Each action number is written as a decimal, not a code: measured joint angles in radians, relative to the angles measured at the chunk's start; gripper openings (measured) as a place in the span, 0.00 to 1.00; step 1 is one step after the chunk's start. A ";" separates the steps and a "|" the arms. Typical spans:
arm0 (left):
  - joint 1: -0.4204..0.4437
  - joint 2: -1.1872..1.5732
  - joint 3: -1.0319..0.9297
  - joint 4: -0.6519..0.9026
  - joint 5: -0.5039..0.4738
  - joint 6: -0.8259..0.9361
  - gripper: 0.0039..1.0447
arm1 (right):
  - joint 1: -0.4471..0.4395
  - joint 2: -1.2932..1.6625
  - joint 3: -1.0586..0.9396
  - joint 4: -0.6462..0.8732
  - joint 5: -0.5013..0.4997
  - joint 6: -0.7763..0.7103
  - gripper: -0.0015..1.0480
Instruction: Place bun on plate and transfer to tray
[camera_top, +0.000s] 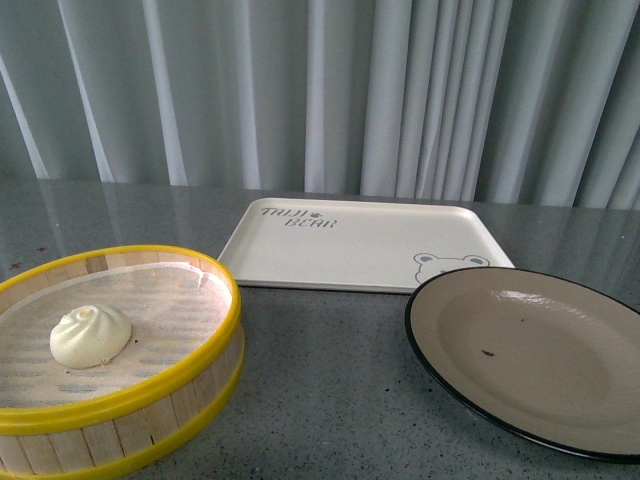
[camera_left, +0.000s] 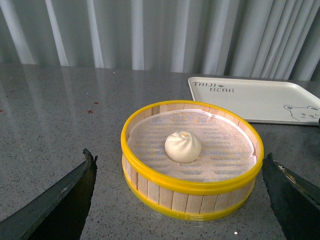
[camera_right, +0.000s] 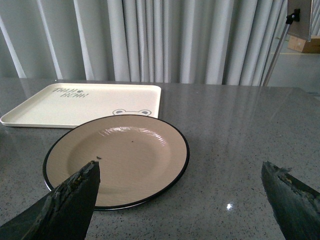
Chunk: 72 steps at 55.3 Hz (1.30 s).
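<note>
The cream-white bun (camera_top: 90, 336) with a pleated swirl lies inside the round yellow-rimmed bamboo steamer (camera_top: 200, 370) at the front left; it also shows in the left wrist view (camera_left: 183, 146). The beige plate (camera_top: 600, 400) with a thin black rim lies empty at the front right, also in the right wrist view (camera_right: 150, 165). The cream tray (camera_top: 350, 250) with bear lettering lies behind both, empty. My left gripper (camera_left: 180, 172) is open, short of the steamer (camera_left: 150, 185). My right gripper (camera_right: 180, 172) is open, short of the plate's near edge. Neither arm shows in the front view.
Grey speckled tabletop (camera_top: 330, 400) with pale curtains (camera_top: 320, 90) behind. The tray also shows in the left wrist view (camera_left: 260, 100) and the right wrist view (camera_right: 50, 107). A stand (camera_right: 277, 45) and a box stand past the table's far side in the right wrist view.
</note>
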 joint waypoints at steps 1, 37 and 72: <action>0.000 0.000 0.000 0.000 0.000 0.000 0.94 | 0.000 0.000 0.000 0.000 0.000 0.000 0.92; 0.000 0.000 0.000 0.000 0.000 0.000 0.94 | 0.000 0.000 0.000 0.000 0.000 0.000 0.92; -0.015 0.176 0.115 -0.283 -0.050 -0.064 0.94 | 0.000 0.000 0.000 0.000 0.000 0.000 0.92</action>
